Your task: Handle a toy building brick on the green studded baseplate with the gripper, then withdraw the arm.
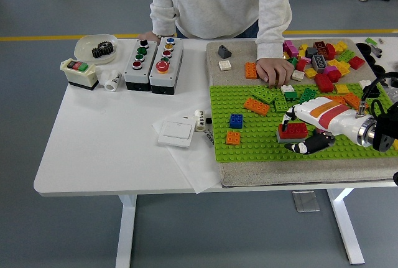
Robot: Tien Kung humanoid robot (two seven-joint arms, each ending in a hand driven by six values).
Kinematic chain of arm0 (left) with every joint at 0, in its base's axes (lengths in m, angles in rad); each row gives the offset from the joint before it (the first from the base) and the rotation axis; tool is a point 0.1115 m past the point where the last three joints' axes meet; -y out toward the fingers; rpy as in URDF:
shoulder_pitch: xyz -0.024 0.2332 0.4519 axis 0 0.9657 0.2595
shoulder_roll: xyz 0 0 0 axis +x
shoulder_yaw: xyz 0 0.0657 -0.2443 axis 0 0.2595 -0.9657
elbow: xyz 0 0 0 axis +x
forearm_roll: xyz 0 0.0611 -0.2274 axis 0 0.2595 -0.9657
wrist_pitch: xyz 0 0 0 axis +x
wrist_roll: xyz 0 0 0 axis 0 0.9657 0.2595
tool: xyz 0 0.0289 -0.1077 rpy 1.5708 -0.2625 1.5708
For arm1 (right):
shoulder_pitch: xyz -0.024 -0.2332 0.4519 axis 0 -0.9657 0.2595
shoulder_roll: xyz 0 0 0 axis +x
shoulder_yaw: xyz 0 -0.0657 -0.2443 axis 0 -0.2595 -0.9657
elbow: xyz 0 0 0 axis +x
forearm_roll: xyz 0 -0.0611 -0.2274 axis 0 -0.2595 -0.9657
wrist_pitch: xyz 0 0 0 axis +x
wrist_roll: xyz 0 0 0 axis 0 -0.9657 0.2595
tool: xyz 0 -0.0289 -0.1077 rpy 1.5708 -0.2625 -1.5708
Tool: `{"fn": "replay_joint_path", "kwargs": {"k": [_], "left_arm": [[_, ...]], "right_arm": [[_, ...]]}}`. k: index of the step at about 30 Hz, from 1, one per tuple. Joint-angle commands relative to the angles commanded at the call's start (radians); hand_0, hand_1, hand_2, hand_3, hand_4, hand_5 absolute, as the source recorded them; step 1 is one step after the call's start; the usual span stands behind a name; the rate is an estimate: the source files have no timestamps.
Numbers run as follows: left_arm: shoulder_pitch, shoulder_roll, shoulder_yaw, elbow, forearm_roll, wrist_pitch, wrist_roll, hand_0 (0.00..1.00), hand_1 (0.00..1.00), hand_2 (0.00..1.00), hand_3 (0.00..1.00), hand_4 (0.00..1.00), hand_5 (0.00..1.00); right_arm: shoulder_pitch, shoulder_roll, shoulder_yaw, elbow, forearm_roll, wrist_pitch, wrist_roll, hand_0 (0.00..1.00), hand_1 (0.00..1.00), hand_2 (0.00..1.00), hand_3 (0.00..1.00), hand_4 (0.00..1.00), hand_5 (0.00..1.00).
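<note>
Green studded baseplate (261, 147), red brick on grey base (292, 132), blue brick (236, 120), orange brick (232, 137)

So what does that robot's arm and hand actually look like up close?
The right hand has a white shell with orange and red stripes and black fingers. A silver cuff joins it to a black arm with dark cables looping above. The left arm is out of view.
</note>
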Motion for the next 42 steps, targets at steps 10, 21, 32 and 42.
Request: {"fn": "replay_joint_path", "kwargs": {"k": [10, 21, 32, 42], "left_arm": [[-0.002, 0.000, 0.002, 0.000, -0.004, 0.001, -0.001, 0.801, 0.843, 0.824, 0.706, 0.784, 0.645], [-0.002, -0.001, 0.001, 0.000, -0.002, 0.001, 0.000, 0.801, 0.844, 0.824, 0.705, 0.782, 0.642], [-0.004, -0.002, 0.001, 0.000, -0.004, 0.002, -0.001, 0.801, 0.844, 0.825, 0.706, 0.782, 0.641], [-0.004, -0.002, 0.002, 0.000, -0.005, 0.002, 0.000, 0.801, 0.844, 0.825, 0.704, 0.782, 0.641]], "right_arm": [[0.000, 0.010, -0.012, -0.034, -0.005, -0.006, 0.000, 0.692, 0.692, 0.723, 0.580, 0.778, 0.430], [0.005, 0.020, -0.028, -0.063, -0.011, -0.016, -0.002, 0.691, 0.693, 0.721, 0.579, 0.781, 0.431], [0.005, 0.029, -0.034, -0.087, -0.013, -0.016, -0.006, 0.693, 0.693, 0.720, 0.580, 0.785, 0.432], [0.002, 0.033, -0.037, -0.105, -0.016, -0.017, -0.010, 0.693, 0.693, 0.720, 0.580, 0.785, 0.433]]}}
